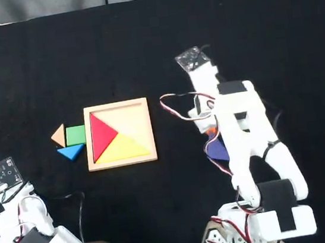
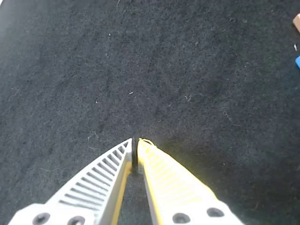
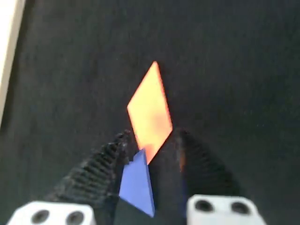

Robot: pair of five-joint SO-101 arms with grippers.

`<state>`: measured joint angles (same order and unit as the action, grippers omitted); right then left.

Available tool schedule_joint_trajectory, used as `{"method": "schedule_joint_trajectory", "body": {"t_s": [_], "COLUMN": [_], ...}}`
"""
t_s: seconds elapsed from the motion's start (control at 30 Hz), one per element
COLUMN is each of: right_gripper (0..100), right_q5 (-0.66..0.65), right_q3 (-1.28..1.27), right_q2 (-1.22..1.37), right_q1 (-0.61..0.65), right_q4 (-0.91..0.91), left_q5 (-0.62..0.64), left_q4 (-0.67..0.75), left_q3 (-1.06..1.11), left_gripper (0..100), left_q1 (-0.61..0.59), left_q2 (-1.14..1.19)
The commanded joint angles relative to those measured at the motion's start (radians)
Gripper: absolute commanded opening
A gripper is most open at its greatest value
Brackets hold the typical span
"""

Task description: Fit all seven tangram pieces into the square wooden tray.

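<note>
I see the tray (image 1: 132, 116) holding a red triangle (image 1: 100, 134) and a yellow triangle (image 1: 123, 147). Right of the tray, the right claw (image 3: 152, 135) is spread astride a blue piece. I can't tell if they touch. The blue piece (image 3: 137, 183) is partly hidden. The left claw (image 2: 136, 142), well left of the tray, is closed and empty.

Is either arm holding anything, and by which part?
Apparently nothing. Left gripper shut, empty; right gripper open, blue piece between its jaws.

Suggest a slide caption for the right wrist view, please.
Open jaws flank a blue piece, an orange parallelogram just beyond.
</note>
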<state>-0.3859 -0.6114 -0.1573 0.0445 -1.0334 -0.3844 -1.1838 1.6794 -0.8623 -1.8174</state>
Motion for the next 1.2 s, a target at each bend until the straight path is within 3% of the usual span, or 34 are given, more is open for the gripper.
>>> {"method": "schedule_joint_trajectory", "body": {"t_s": [0.0,0.17,0.5,1.17], "right_gripper": [16.8,15.5,15.2,13.6], "right_q5": [-0.118,-0.115,-0.117,-0.23], "right_q3": [0.027,0.005,0.12,0.114], "right_q2": [-0.004,0.068,0.268,0.306], "right_q1": [0.048,0.072,0.071,0.031], "right_q4": [-0.002,0.084,0.081,0.084], "left_q5": [-0.009,-0.009,-0.009,-0.009], "left_q4": [0.017,0.017,0.017,0.017], "left_q3": [0.019,0.019,0.019,0.019], "left_gripper": [3,3,3,3], "left_q1": [0.013,0.013,0.013,0.013], "left_q2": [-0.009,-0.009,-0.009,-0.009]}}
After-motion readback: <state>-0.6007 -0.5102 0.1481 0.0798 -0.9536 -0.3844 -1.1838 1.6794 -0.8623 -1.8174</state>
